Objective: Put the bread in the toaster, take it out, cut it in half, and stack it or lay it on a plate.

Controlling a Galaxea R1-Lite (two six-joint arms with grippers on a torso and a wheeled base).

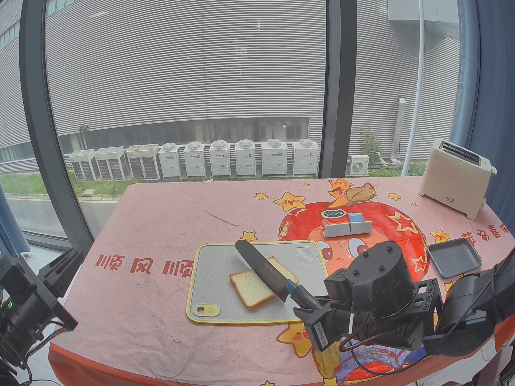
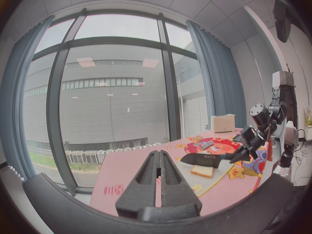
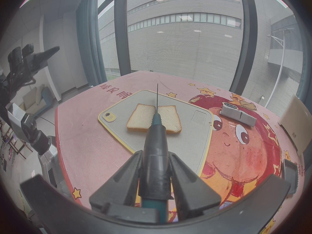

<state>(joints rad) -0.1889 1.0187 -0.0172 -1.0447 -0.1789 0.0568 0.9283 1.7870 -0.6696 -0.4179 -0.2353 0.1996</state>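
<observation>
One slice of bread (image 1: 252,291) lies whole on the grey cutting board (image 1: 214,266) with a yellow rim. My right gripper (image 1: 310,304) is shut on the handle of a dark knife (image 1: 261,268), by the board's near right corner. The blade reaches across the middle of the slice (image 3: 140,117), edge down; I cannot tell if it touches. In the right wrist view the gripper (image 3: 155,155) clamps the knife handle (image 3: 156,147). My left gripper (image 2: 159,153) is shut and empty, off the table's left side (image 1: 67,261). The white toaster (image 1: 456,175) stands at the far right.
A small dark grey plate (image 1: 454,257) sits right of the board, near the table's right edge. A grey and blue knife rest (image 1: 347,226) lies behind the board. The pink tablecloth (image 1: 155,226) is bare to the left. Windows close off the far side.
</observation>
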